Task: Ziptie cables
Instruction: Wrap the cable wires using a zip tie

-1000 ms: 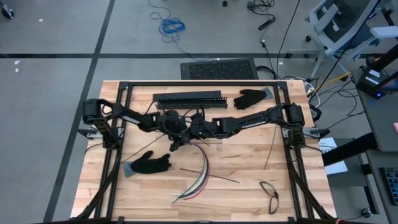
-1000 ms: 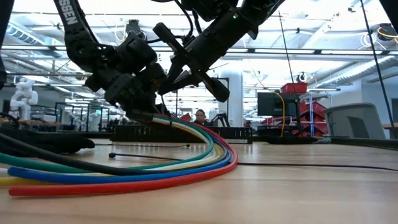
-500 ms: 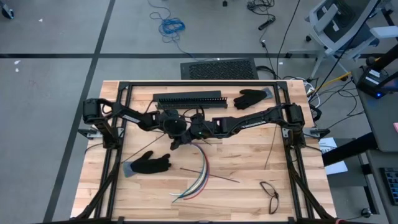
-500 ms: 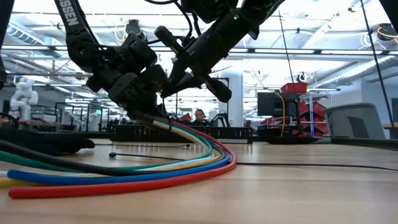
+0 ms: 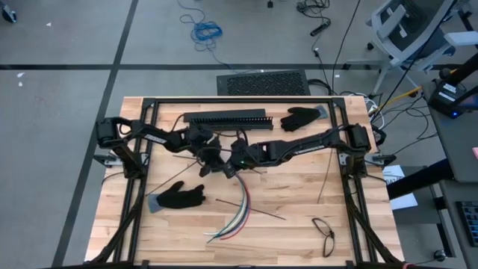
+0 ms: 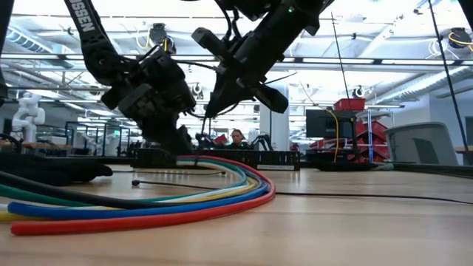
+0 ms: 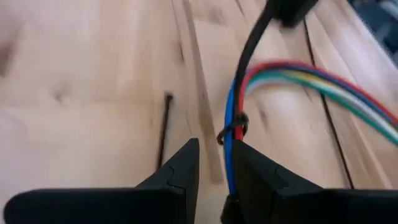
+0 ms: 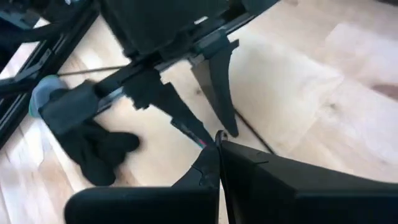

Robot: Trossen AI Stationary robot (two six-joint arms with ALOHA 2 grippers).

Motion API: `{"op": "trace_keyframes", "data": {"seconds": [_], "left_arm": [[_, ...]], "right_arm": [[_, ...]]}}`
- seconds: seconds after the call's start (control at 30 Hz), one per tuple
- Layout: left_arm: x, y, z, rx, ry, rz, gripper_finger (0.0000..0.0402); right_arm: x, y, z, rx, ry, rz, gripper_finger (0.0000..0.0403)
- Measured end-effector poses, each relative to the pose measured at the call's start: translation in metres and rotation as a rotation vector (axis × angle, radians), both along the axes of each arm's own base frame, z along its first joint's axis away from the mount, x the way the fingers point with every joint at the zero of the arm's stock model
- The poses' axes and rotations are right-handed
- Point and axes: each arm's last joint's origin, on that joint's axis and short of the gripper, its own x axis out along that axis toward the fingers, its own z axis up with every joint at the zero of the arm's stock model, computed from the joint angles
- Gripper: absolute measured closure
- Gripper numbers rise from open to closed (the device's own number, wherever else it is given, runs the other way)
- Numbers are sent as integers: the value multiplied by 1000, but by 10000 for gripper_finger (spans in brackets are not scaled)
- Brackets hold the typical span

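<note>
The cables (image 5: 240, 205) lie in a coloured arc on the wooden table, bound near their far end by a black zip tie loop (image 7: 234, 128). My left gripper (image 7: 214, 165) reaches in from the left and is part open around that end, just short of the loop. My right gripper (image 8: 219, 155) comes from the right, is shut on the zip tie's tail, and stands close above the left one (image 5: 233, 170). In the low view the cables (image 6: 148, 210) rest on the table along most of their length. My left gripper has the cables' far end (image 7: 230, 163) between its two fingers, close against one finger; wood shows in the rest of the gap. The fingers slant down from the table's left and lie along the cables. That end is just off the table. My right gripper pinches the zip tie's tail (image 7: 250, 55) between its shut fingers, slanting down from the right. The tail runs taut from the loop up to the fingers, which hide the place of contact in the right wrist view.
A black slotted bar (image 5: 228, 119) and a black glove (image 5: 302, 118) lie at the far side, another glove (image 5: 179, 198) at the near left. Loose black zip ties (image 5: 250, 209) (image 5: 325, 183) and a pair of glasses (image 5: 323, 232) lie nearer the front.
My left gripper has turned a little with the cables' end, which now sits lower over the table, its arc flatter. My right gripper has rolled about its own pointing line while keeping the tail.
</note>
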Motion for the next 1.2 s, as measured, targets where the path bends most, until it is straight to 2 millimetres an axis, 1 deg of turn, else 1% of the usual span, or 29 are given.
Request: {"op": "trace_keyframes", "data": {"seconds": [0.17,0.33,0.63,0.83,1.2], "left_arm": [[0,1,0,28,-18,-19,311],[3,2,4,49,-63,-14,311],[9,-3,9,95,-128,-20,311],[11,-7,4,173,-128,-48,311],[13,-7,3,213,-134,-21,311]], "right_arm": [[-1,6,-1,-6,6,-12,403],[-1,6,0,1,1,-28,403],[2,6,2,5,-39,-32,403],[2,4,3,-3,-48,-46,403],[6,4,7,6,-109,-49,403]]}}
